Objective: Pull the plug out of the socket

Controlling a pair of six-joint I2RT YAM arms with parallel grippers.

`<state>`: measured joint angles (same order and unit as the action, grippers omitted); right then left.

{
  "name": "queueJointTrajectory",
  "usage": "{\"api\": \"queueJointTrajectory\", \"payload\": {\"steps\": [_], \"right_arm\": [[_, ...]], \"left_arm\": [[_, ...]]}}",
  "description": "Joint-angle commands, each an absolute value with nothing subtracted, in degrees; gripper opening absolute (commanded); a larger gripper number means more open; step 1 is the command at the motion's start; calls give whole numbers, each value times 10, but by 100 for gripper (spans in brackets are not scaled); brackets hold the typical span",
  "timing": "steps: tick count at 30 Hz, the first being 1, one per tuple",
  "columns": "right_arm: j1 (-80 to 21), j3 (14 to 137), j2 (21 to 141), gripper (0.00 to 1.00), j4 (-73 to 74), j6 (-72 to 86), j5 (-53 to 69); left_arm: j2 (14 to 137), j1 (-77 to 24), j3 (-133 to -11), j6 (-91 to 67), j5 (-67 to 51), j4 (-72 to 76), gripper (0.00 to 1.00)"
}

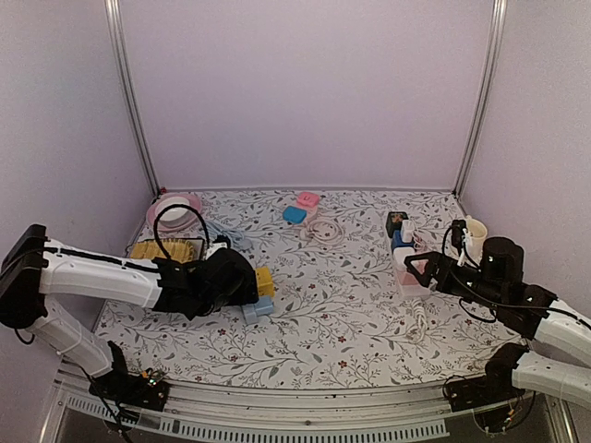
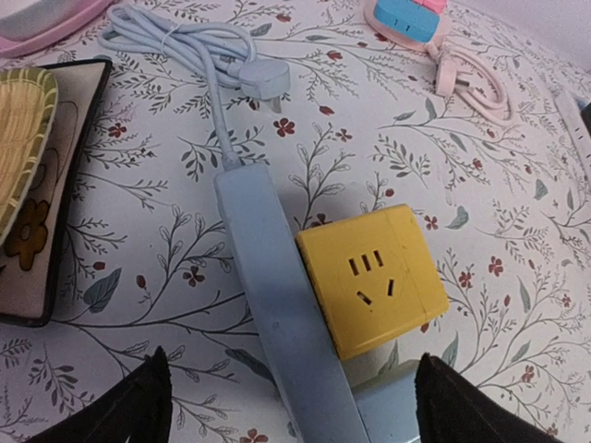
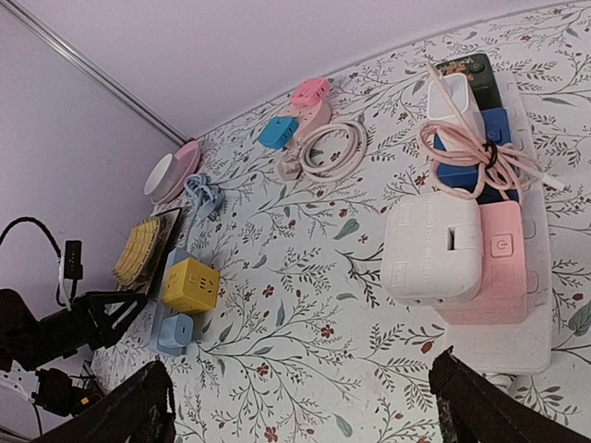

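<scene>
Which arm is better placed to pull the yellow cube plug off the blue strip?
Left. The left gripper, open, frames the yellow cube plug on the blue strip; the right gripper is across the table.

The left arm (image 1: 102, 277) reaches across the near left of the desk (image 1: 323, 323), its jaws spread at the yellow cube plug (image 1: 265, 281) on the pale blue socket strip (image 1: 258, 310). On the right, the right arm (image 1: 517, 295) holds its jaws wide at the pink and white adapters (image 1: 408, 269).

Two arms of white plastic shell links with black joint housings: left arm (image 1: 97, 275), right arm (image 1: 557, 325). Left gripper (image 1: 257, 293) matte black with wedge-shaped fingers (image 2: 138, 406). Thin black cable loop (image 1: 180, 220) over left wrist. Black base clamps (image 1: 129, 386) at table edge.
</scene>
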<state>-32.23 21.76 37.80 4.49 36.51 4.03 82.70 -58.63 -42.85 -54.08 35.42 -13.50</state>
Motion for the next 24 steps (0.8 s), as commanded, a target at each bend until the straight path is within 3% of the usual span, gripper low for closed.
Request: {"api": "queueJointTrajectory", "payload": {"steps": [1, 17, 24], "right_arm": [[-329, 214, 376, 99, 22, 377, 53], [-328, 206, 400, 99, 0, 389, 59], [-328, 205, 424, 99, -16, 393, 79]], "left_arm": [[855, -592, -452, -565, 356, -167, 91], [896, -562, -449, -554, 286, -132, 61], [891, -537, -413, -539, 212, -68, 56]]}}
